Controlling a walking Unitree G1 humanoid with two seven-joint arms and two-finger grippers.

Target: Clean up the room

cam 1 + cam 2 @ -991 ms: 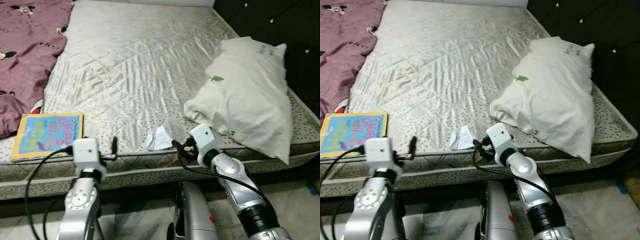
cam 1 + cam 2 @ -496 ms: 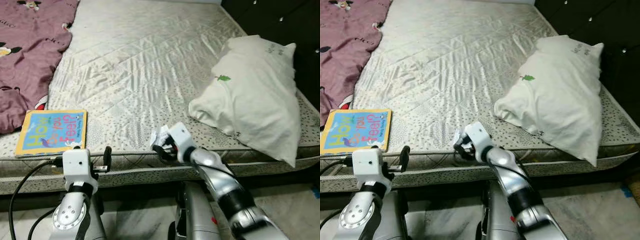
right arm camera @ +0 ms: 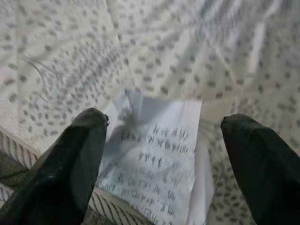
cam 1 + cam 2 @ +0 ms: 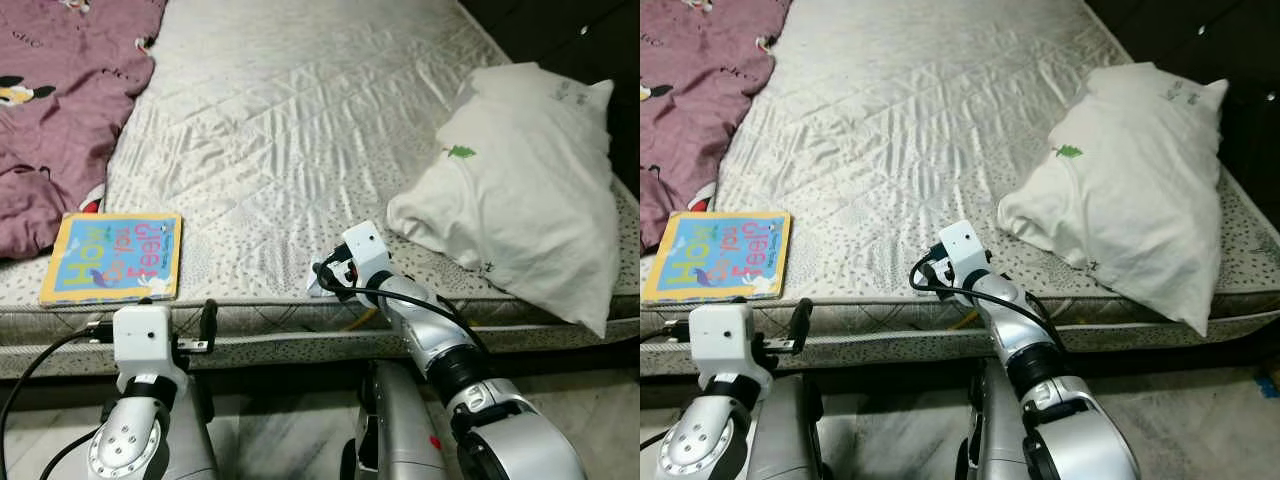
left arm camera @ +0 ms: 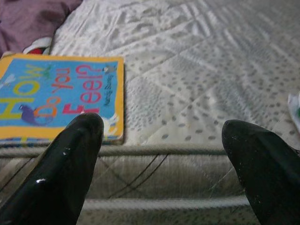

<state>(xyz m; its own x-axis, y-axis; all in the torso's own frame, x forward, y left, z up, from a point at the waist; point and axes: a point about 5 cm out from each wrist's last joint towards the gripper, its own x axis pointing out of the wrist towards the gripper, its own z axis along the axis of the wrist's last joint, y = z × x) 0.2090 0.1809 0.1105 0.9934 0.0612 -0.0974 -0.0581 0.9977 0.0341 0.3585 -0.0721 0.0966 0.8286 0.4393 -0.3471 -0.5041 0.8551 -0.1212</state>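
The right gripper (image 3: 159, 154), jaws wide and empty, straddled the paper (image 3: 157, 150), light and limp, best pinched at its raised crumpled edge.

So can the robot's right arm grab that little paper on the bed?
Probably yes. The right gripper hangs just over the paper at the mattress edge, fingers open to either side, with nothing between them and it.
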